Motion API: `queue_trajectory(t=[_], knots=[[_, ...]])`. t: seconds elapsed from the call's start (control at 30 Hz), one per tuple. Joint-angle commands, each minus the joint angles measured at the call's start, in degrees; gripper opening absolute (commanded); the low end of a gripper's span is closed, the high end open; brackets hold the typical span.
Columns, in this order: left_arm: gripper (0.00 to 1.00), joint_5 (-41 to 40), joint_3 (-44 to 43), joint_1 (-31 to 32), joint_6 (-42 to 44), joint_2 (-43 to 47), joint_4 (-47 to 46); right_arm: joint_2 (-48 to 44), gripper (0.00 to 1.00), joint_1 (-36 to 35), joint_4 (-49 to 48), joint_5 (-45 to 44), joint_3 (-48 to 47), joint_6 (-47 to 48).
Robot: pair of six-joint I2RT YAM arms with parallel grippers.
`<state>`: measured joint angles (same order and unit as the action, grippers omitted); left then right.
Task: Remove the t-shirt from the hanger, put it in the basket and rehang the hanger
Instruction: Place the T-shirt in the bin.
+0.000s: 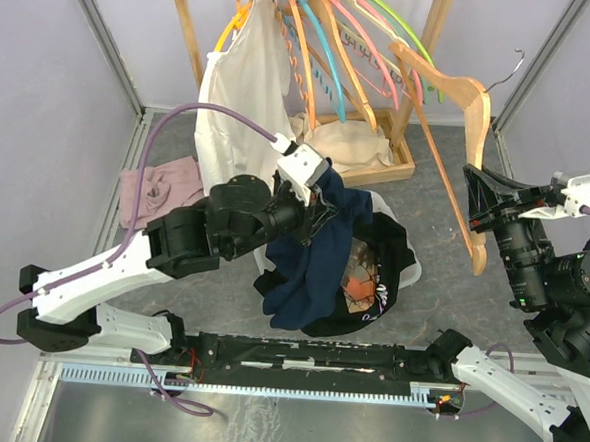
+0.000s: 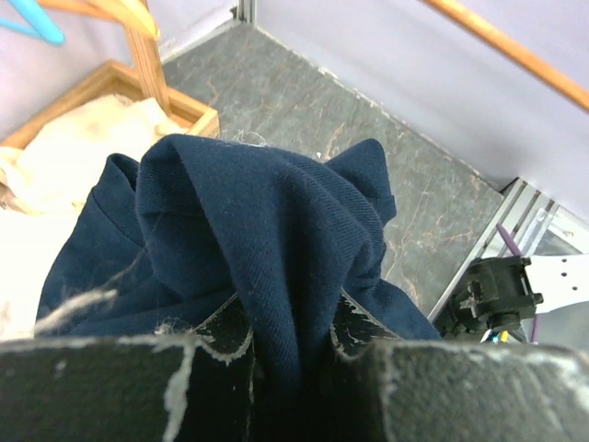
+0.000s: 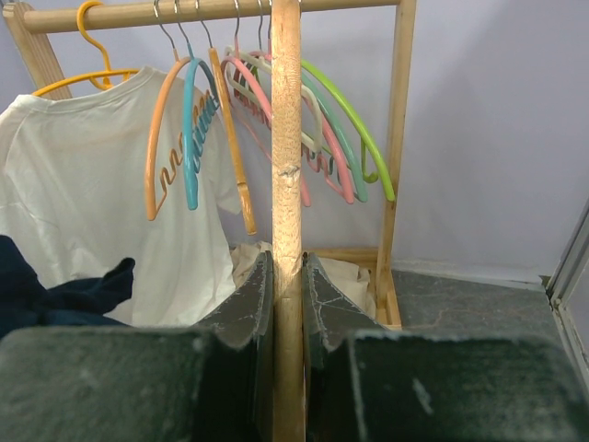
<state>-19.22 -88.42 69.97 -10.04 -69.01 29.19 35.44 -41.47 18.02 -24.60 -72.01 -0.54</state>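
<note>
While left pincer [image 2: 292, 318] pinches t-shirt [image 2: 267, 203], right pincer [image 3: 287, 276] clamps hanger [image 3: 286, 138].

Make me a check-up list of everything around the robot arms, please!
Surface: grey stone-look table, no spills seen.
Job's things: navy t-shirt bunched up and off the wooden hanger, which is bare.
Clutter: pink cloth at the left; cream cloth in the rack's base; pile of dark clothes under the navy t-shirt.
Grippers: left gripper shut on the navy t-shirt; right gripper shut on the wooden hanger.
Cables: purple cable loops above the left arm, clear of the clothes.
Surroundings: lilac walls; wooden rack with coloured hangers and a white t-shirt.
</note>
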Motion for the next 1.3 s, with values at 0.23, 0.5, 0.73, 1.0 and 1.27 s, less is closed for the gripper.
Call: queue_trajectory(t=[0.23,0.5,0.73,1.0,1.27], knots=[[0.03,3.7,14.3,-3.0,-9.8,-0.9,-13.7,0.1,0.02,0.0,-3.7,-0.4,0.0,0.3],[0.03,9.1,22.4,-8.4,-12.9,-5.7,-18.6,0.3,0.02,0.0,-3.5,-0.6,0.1,0.4],[0.03,9.3,24.7,-7.6,-13.5,-15.1,-21.2,1.1,0.02,0.0,-3.7,-0.8,0.3,0.5],[0.03,4.8,23.5,-4.0,-13.6,-26.3,-18.6,2.7,0.02,0.0,-4.6,0.0,-0.4,0.5],[0.04,1.5,22.6,-4.0,-14.5,-27.3,-15.8,3.4,0.02,0.0,-4.7,2.5,-2.2,0.6]])
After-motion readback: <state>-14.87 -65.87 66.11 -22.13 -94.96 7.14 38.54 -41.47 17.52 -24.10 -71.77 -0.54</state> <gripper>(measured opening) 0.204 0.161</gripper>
